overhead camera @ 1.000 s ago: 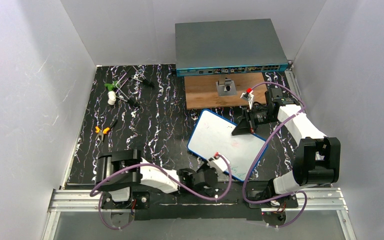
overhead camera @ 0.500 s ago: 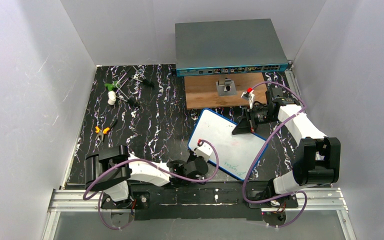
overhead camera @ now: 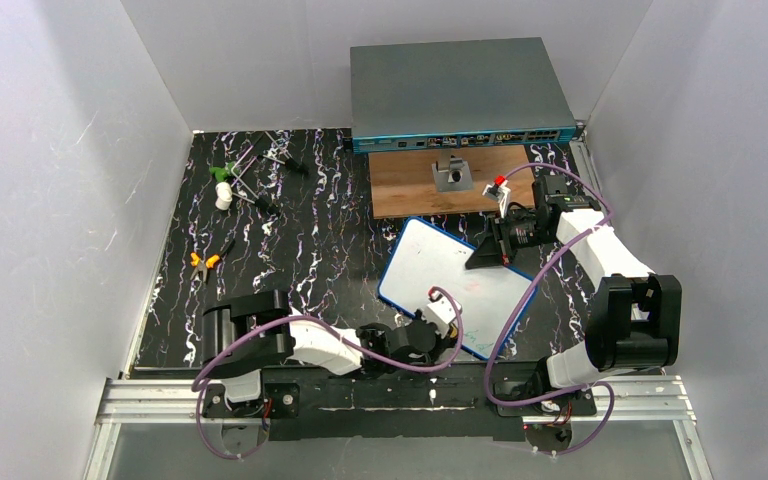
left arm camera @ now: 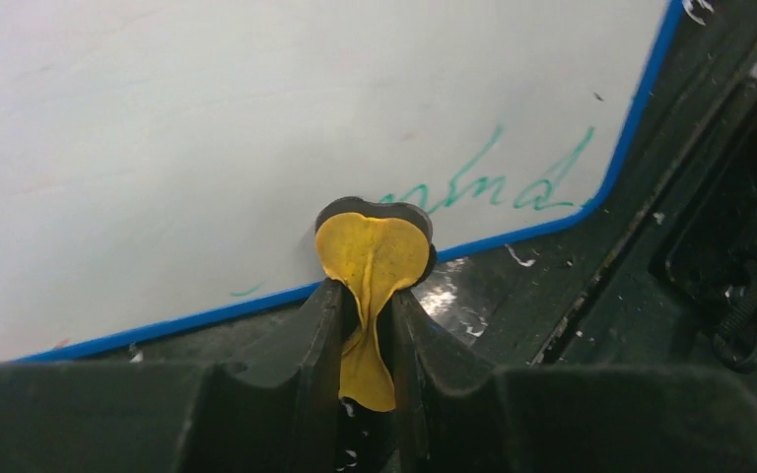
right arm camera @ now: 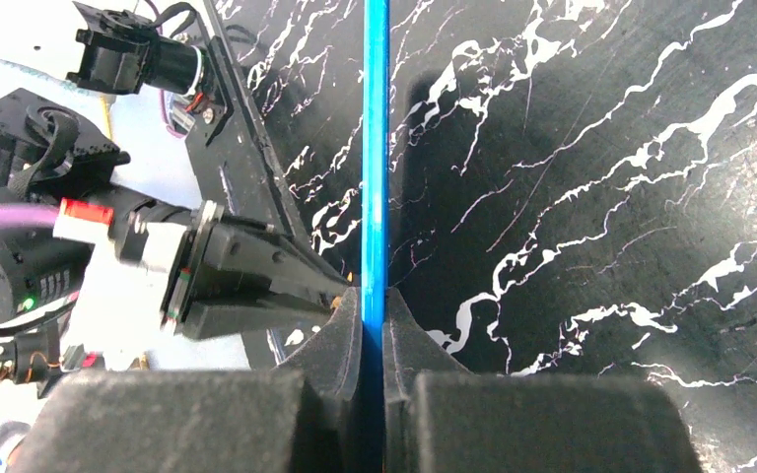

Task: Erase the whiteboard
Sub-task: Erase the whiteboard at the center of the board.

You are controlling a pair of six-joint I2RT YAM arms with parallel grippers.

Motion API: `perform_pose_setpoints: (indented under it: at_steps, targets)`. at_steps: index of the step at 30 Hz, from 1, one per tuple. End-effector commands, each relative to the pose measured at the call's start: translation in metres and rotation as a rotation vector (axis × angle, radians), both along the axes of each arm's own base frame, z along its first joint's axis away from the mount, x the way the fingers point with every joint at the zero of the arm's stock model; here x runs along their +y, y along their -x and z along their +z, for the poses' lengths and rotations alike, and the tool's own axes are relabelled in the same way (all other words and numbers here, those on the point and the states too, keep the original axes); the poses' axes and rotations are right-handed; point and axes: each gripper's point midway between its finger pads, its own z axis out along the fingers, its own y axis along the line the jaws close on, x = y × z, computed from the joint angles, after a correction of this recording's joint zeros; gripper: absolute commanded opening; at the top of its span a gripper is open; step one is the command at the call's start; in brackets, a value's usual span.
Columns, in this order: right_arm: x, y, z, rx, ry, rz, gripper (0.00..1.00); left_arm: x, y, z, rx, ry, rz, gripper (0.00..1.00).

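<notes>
We log: left tool (left arm camera: 367, 296) clamps yellow wiper pad (left arm camera: 372, 251); green writing (left arm camera: 493, 182) lies just to its right; right tool (right arm camera: 373, 315) grips edge of flat blue-rimmed whiteboard (right arm camera: 375, 148).

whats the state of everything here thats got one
whiteboard, mostly wiped, green writing remaining by one corner
cloth, pinched, pressed at the whiteboard's rim
left gripper, shut on cloth
right gripper, shut on whiteboard's edge
</notes>
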Motion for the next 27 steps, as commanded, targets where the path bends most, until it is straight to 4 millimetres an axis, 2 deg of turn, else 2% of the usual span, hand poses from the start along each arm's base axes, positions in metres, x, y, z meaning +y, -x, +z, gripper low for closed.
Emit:
perform_pose_setpoints:
  at_steps: [1, 4, 6, 7, 9, 11, 14, 19, 24, 27]
  targets:
    - [0.011, 0.013, 0.029, 0.068, -0.134, 0.015, 0.01, 0.061, -0.04, -0.012, 0.022, 0.001, 0.314, 0.0]
    - [0.011, 0.013, 0.029, 0.068, -0.135, 0.015, 0.01, 0.116, -0.063, -0.019, 0.043, -0.009, 0.559, 0.0]
    - [0.012, 0.013, 0.029, 0.069, -0.137, 0.016, 0.01, 0.142, -0.07, -0.023, 0.044, -0.017, 0.662, 0.0]
    - [0.012, 0.013, 0.029, 0.069, -0.138, 0.016, 0.01, 0.15, -0.07, -0.025, 0.047, -0.022, 0.692, 0.0]
    - [0.012, 0.013, 0.029, 0.07, -0.14, 0.016, 0.01, 0.151, -0.07, -0.025, 0.059, -0.001, 0.693, 0.0]
    - [0.012, 0.013, 0.029, 0.072, -0.14, 0.015, 0.01, 0.136, -0.07, -0.021, 0.066, 0.039, 0.639, 0.0]
    - [0.012, 0.013, 0.029, 0.074, -0.143, 0.012, 0.01, 0.099, -0.065, -0.007, 0.078, 0.115, 0.493, 0.0]
    - [0.012, 0.012, 0.029, 0.079, -0.15, 0.009, 0.01, 0.026, -0.034, 0.011, 0.091, 0.161, 0.234, 0.0]
    - [0.011, 0.012, 0.03, 0.083, -0.158, 0.004, 0.01, -0.03, 0.003, 0.001, 0.175, 0.084, 0.061, 0.0]
    - [0.01, 0.011, 0.032, 0.081, -0.166, 0.0, 0.01, -0.036, 0.013, -0.011, 0.249, 0.058, 0.053, 0.0]
